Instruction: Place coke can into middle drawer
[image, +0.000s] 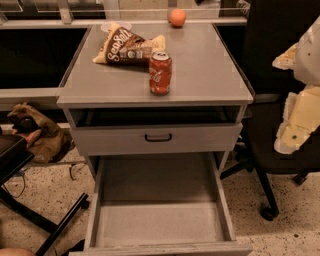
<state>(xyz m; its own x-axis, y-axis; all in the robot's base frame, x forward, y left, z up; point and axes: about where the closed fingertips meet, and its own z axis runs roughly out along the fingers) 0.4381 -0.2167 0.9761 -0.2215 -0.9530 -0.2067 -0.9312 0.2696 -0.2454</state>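
The coke can (160, 73), red with white script and a silver top, stands upright on the grey cabinet top (210, 75) near its front edge. The middle drawer (159, 220) is pulled far out below, wide and shallow, and its flat floor is bare. My gripper (298, 116) shows as pale cream parts at the right edge of the view. It hangs beside the cabinet, well right of the can and apart from it, and holds nothing that I can see.
A brown chip bag (125, 47) lies behind the can, and an orange fruit (177, 17) sits at the back edge. A grey drawer front with a black bar handle (158, 137) is above the open drawer. A black office chair (270, 150) stands right, and a bag (37, 132) lies left.
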